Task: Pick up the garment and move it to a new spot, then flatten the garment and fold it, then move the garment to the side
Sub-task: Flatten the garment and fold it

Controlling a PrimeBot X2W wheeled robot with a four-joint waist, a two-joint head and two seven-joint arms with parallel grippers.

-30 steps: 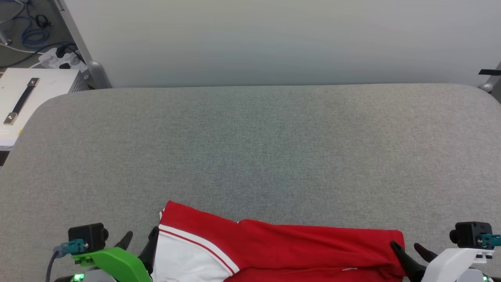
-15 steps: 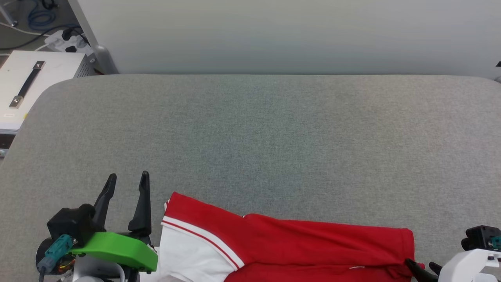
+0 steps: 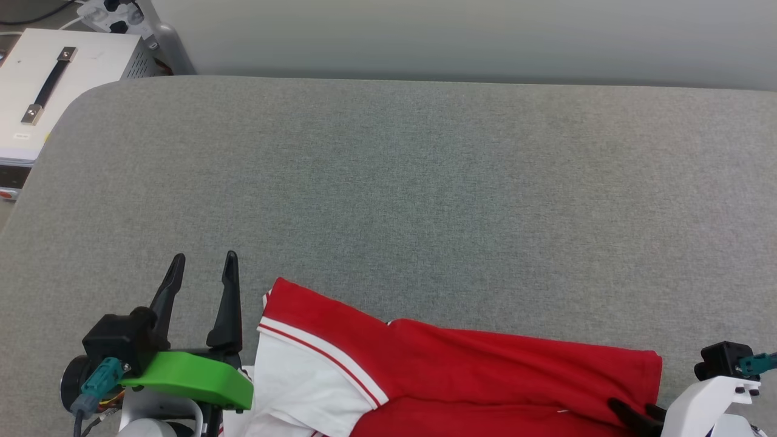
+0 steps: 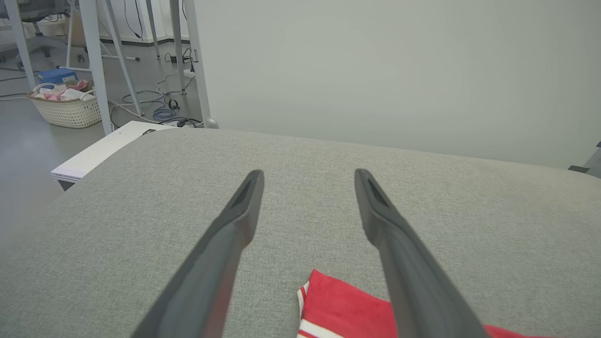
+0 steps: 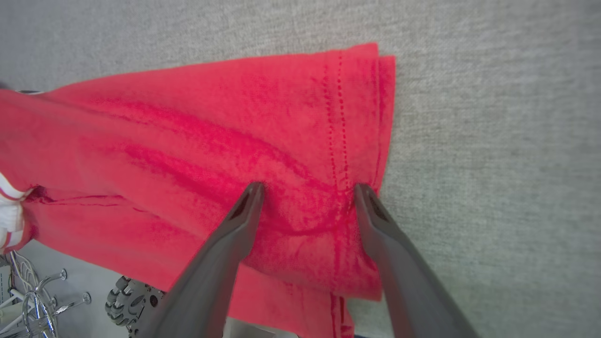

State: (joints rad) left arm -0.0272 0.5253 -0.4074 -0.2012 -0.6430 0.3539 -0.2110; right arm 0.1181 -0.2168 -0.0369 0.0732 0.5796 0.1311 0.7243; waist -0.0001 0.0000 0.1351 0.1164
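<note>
Red garment [image 3: 485, 376] at near edge of grey table [image 3: 388, 182]; left tool [image 3: 203, 261] spread, empty, just beside it.

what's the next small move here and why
Probably close the right gripper on the shirt near its hem: its open jaws straddle a bunched ridge of fabric, tips on the cloth. The left gripper is open beside the sleeve corner, holding nothing, so it likely goes second.

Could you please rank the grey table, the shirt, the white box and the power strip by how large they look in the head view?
1. Grey table, by far the largest.
2. Shirt, cut off at the bottom edge.
3. White box, cropped and farther away.
4. Power strip, smallest, partly out of frame.
</note>
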